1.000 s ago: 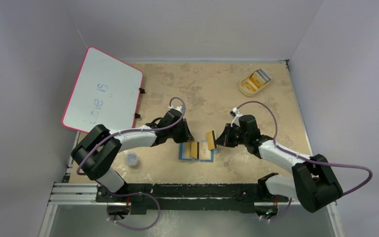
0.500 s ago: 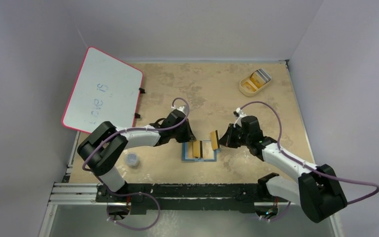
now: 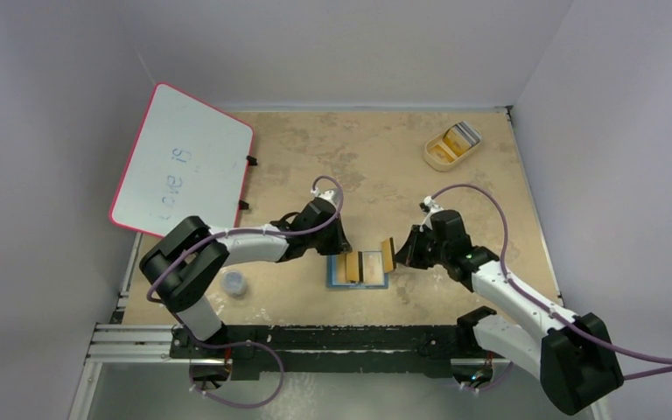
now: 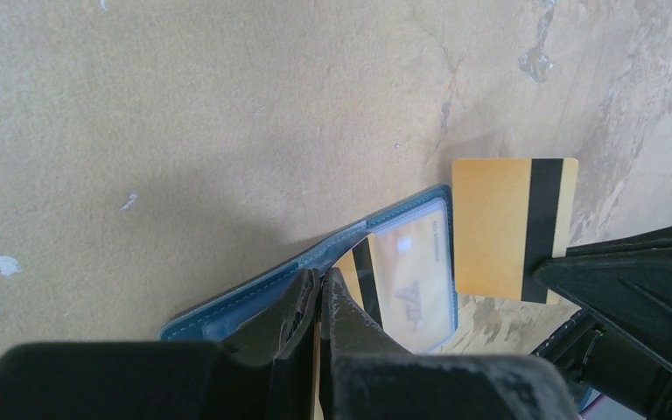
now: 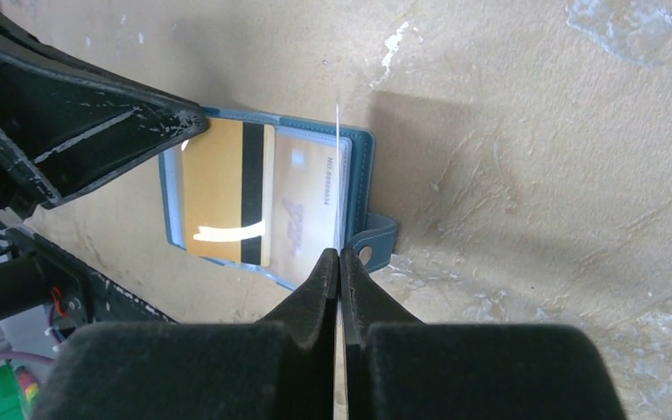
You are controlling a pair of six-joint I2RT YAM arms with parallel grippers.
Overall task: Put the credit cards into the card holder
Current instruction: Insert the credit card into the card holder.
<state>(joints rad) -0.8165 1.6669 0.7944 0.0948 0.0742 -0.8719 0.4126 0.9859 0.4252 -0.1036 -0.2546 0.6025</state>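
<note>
**Card holder** (image 5: pixel 360 175): lies open and flat on the bench (image 3: pixel 315 149), between your two arms. A printed card shows under its clear right pocket.

**Left-hand card** (image 5: pixel 223 188): orange with a dark stripe, stood on edge over the holder's left half. Your left pincer (image 4: pixel 319 284) pinches it, fingers pressed together.

**Right-hand card** (image 4: pixel 494 229): same kind, on edge at the holder's right rim. Your right pincer (image 5: pixel 339 255) pinches it. Contact with the rim cannot be told.

**Handling:** nothing pins the holder, so it will likely slide. Feed one card at a time, leading edge low and square to the pocket mouth. Stop if the holder shifts.

**Tray** (image 3: pixel 452 144): far right corner, holding more cards.
</note>
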